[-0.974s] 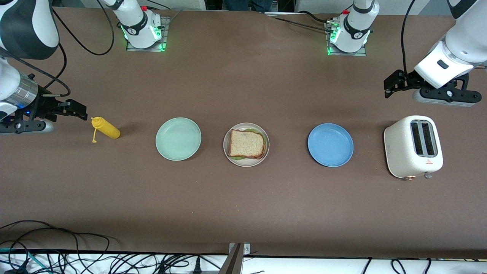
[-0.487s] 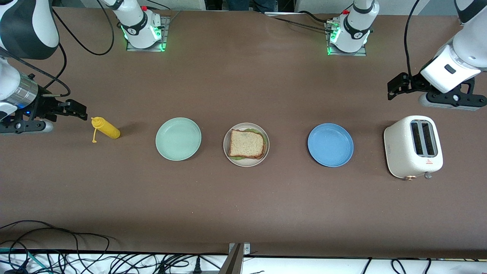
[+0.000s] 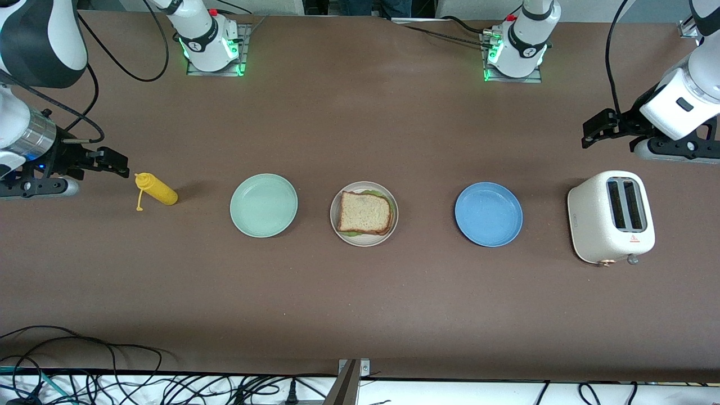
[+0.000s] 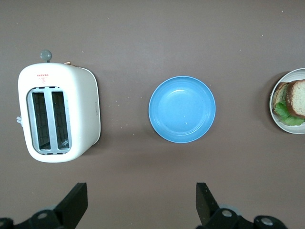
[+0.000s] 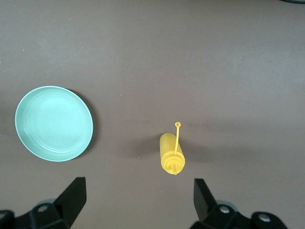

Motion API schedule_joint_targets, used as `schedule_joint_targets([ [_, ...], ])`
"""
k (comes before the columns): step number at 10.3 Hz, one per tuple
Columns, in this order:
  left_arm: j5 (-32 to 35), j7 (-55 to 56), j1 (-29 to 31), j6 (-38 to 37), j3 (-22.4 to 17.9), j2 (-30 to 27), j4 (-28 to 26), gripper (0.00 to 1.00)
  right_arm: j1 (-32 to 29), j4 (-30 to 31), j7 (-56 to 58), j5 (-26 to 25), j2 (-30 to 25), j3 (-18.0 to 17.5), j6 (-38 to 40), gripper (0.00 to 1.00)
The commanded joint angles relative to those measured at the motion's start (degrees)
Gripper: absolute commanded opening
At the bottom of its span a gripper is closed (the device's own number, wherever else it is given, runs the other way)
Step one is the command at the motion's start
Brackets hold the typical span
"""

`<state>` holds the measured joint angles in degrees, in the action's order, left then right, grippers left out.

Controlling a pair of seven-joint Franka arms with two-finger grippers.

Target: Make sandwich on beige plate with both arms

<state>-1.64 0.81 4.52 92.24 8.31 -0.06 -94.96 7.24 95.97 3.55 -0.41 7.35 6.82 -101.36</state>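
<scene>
Sandwich [image 3: 364, 213] lay assembled on beige plate [image 3: 390, 198] at frame centre; task judged finished. Right gripper [image 3: 115, 160] at middle left edge, over bare table, fingers wide, empty. Left gripper [image 3: 597, 128] at upper right, above toaster [image 3: 611, 216], wide too. Next: only retreat.

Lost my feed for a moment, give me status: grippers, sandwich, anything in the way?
Left gripper open, empty, over table by toaster. Right gripper open, empty, by mustard bottle. Sandwich stacked on beige plate. Nothing blocking it.
</scene>
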Motion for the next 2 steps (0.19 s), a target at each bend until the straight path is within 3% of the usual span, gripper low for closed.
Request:
schedule_joint_targets([
  [1,-1.43,-0.64,0.49,-1.62,0.39,0.86,1.8,1.0,0.41,-0.43,-0.3,-0.38,-0.05,0.3,-0.07,1.0],
  [2,-1.35,-0.64,0.49,-1.88,0.39,0.86,1.89,1.0,0.41,-0.43,-0.39,-0.56,-0.05,0.3,-0.15,1.0],
])
